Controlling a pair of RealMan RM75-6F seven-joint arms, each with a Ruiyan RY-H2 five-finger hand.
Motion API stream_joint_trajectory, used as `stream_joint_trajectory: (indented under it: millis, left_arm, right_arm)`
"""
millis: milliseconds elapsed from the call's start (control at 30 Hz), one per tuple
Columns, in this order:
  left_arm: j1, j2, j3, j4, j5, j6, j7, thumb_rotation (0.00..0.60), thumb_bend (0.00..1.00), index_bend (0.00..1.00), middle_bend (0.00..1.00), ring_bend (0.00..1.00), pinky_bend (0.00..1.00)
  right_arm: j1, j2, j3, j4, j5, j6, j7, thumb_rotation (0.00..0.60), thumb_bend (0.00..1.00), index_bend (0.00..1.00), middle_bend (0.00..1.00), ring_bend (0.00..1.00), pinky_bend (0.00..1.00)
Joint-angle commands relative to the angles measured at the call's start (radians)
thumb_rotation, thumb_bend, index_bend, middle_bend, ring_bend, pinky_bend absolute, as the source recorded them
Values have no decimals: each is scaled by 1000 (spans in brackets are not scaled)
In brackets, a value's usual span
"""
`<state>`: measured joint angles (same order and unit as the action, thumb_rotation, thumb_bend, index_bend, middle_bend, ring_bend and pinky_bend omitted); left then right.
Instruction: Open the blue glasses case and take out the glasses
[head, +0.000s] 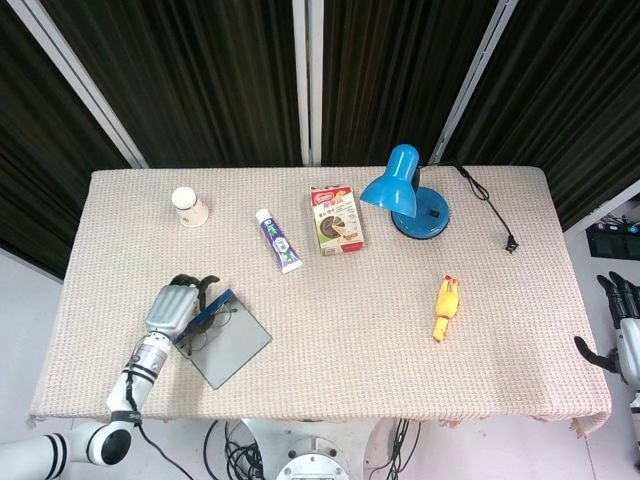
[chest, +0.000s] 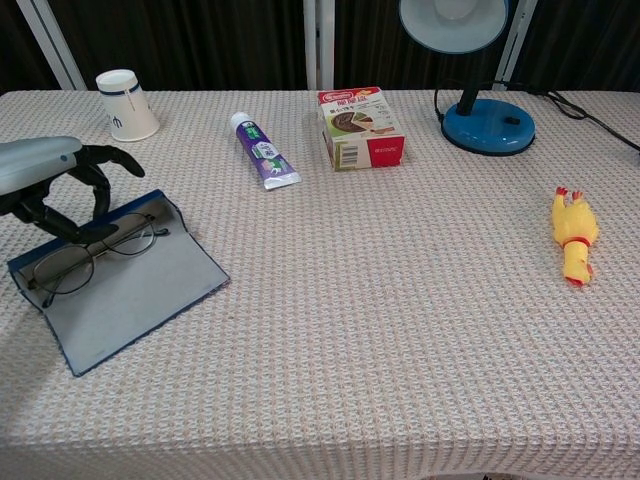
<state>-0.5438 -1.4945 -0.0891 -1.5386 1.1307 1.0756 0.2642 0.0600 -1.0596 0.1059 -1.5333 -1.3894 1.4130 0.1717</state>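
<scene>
Now the left hand (chest: 45, 180) pinches the back edge of the open blue glasses case (chest: 130, 290); contact with the glasses seems likely but unclear.

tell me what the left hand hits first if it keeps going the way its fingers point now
Likely the glasses lying in the open blue glasses case: the left hand has its fingers on both sides of the case's back edge, close to the frame. Whether they already touch the glasses is unclear.
</scene>
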Motion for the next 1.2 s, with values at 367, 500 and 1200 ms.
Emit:
stream_joint_trajectory:
  millis: [367, 500, 1200]
  left_arm:
    - [6, -53, 23, 112, 194, 128, 54, 600, 345, 224, 578, 253, 177]
    - [10, -82, 31, 168, 254, 174, 79, 600, 345, 225, 584, 257, 176]
    - [-16, -207, 51, 470, 500, 336, 158, 600, 348, 221, 585, 264, 176]
  right_arm:
    - [1, -5, 0, 8, 3, -5, 6, 600, 176, 0, 0, 0, 0]
    - [2, -8, -2, 13, 3, -10, 8, 600, 176, 0, 0, 0, 0]
    - [4, -13, 0, 33, 13, -21, 27, 600, 176, 0, 0, 0, 0]
